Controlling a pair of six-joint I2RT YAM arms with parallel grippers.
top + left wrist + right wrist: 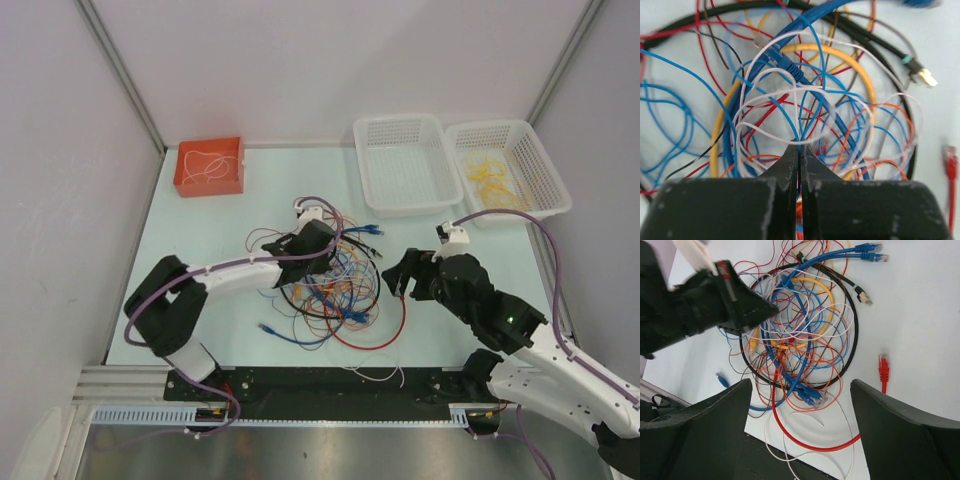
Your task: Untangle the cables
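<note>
The cables lie knotted mid-desk, toward its near edge. The left claw, pressed together apparently on a thin blue strand, tugs at the heap. The right claw, spread apart, waits beside it, probably to pull.

the cables are thin wires in smooth, slightly glossy plastic sheathing, and one plug end shines like metal. the left gripper is matt black plastic, scuffed pale along its edges. the table looks smooth and matt, and the white basket is plastic mesh
</note>
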